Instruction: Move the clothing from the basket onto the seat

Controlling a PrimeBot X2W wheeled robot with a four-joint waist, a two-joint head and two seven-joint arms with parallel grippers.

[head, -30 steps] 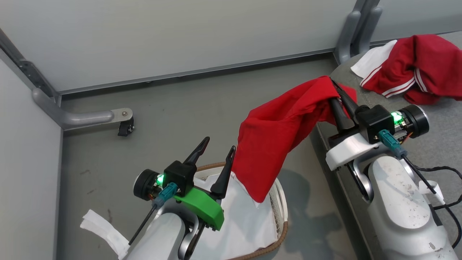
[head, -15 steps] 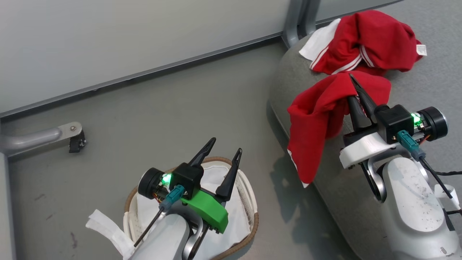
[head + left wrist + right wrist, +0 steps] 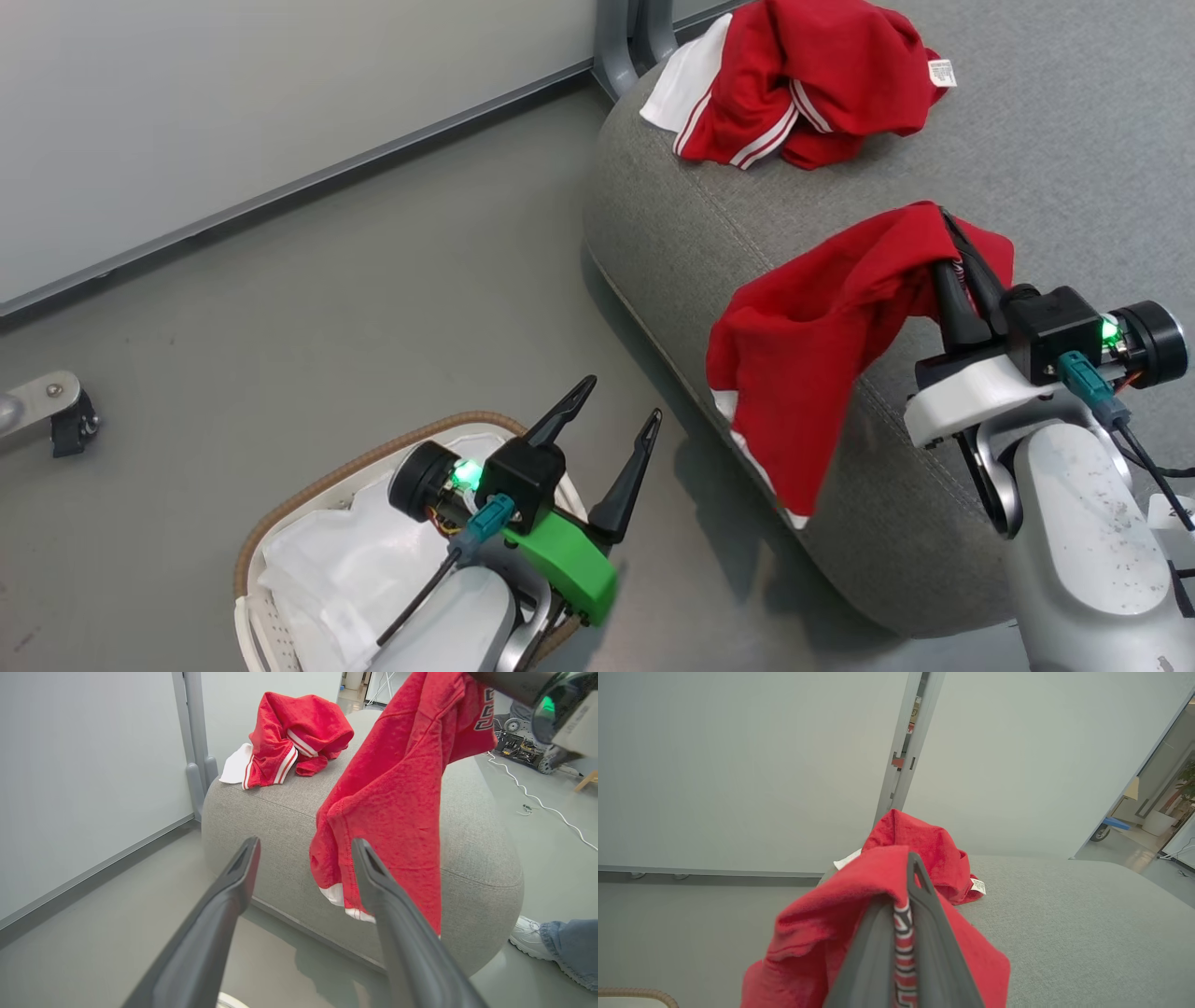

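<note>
The right gripper [image 3: 952, 233] is clamped tight on a fold of the red jersey [image 3: 812, 345], holding it up above the seat [image 3: 1027, 140] near its rounded front edge. The cloth drapes from the fingers and hangs down the seat's side, white-trimmed hem lowest. Further back on top of the seat, a second red garment [image 3: 803, 84] with white stripes lies crumpled. The basket [image 3: 308, 490] sits on the floor [image 3: 280, 308] in front of the seat, well apart from it, with its white liner [image 3: 336, 569] showing inside. The left gripper [image 3: 621, 399] hangs over the basket, fingers spread wide and holding nothing. A person's white shoe [image 3: 525, 935] rests on the floor beside the seat.
</note>
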